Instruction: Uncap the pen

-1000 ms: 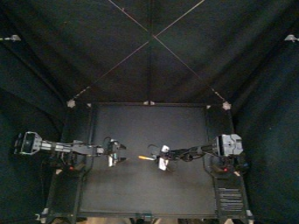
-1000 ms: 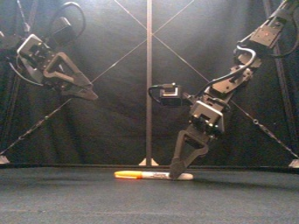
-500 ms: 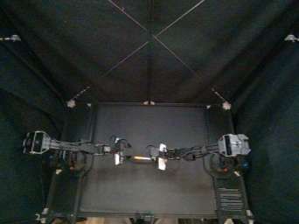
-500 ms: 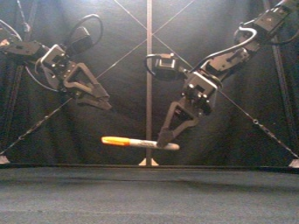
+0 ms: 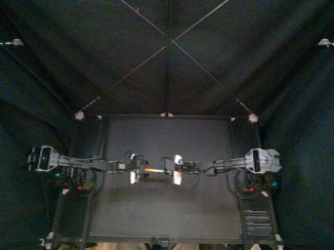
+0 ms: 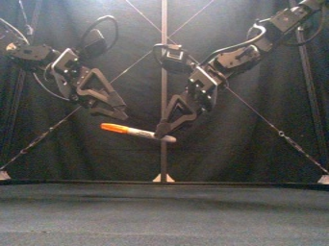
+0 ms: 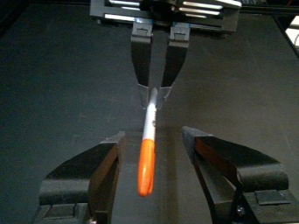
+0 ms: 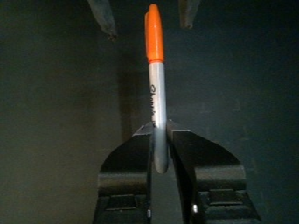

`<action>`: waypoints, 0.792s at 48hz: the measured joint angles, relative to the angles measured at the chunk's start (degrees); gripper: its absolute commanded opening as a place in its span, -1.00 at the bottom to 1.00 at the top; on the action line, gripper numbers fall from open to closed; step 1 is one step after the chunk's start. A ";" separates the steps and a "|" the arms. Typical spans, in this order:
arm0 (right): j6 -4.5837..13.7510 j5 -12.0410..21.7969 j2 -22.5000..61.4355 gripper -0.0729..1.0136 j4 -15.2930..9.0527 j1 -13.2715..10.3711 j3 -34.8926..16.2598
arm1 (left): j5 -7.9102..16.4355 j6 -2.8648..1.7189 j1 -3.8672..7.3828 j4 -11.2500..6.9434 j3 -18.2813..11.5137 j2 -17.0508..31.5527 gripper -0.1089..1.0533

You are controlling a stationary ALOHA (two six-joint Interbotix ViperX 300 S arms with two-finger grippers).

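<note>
Pen [image 6: 138, 132] hangs level above the tabletop [image 6: 164, 213]. Right pincer [image 8: 153, 133] clamps its grey end; the orange cap [image 7: 146, 166] points into the left pincer [image 7: 152, 140], spread wide and empty.

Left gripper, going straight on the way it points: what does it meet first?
The orange cap of the pen, in line between its open fingers; beyond it, the right gripper holding the grey end. Depth is unclear.
</note>
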 measured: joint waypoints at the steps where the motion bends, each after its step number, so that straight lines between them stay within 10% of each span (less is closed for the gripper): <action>1: 0.00 0.00 -0.18 0.03 -0.18 0.00 0.00 | 0.00 0.00 0.00 -0.09 0.00 0.00 0.71; 38: -0.18 -0.44 -4.39 0.03 -2.20 -0.09 0.79 | 0.00 0.00 0.26 -3.08 0.09 -2.37 0.59</action>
